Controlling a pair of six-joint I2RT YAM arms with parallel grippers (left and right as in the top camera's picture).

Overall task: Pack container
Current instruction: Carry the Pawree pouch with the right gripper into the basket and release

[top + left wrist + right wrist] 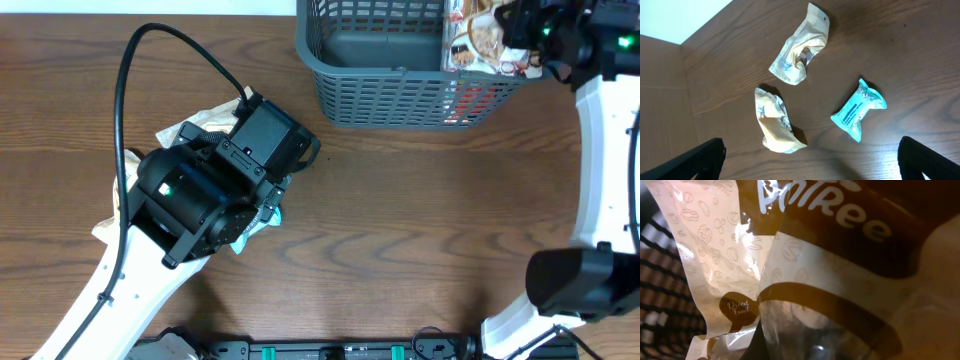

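Wooden table [430,220] carries every item.

My left claw [810,152] hangs over the table, well apart from the container [400,95], off its near-left corner. The fingers [705,160] are spread wide with nothing between them. Three packets lie under this claw, all outside the container: a crumpled cream packet [775,122], a second cream packet [799,47] and a teal packet [859,109]. None touches another.

The container stands upright at the far side of the table, open top upward.

My right claw [528,30] sits over the container's right end, pressed together and pinching a brown-and-cream snack packet [805,280] printed "Dried Food". From overhead, that packet lies within the container's rim at the right end. The right wrist view shows dark lattice behind the packet.
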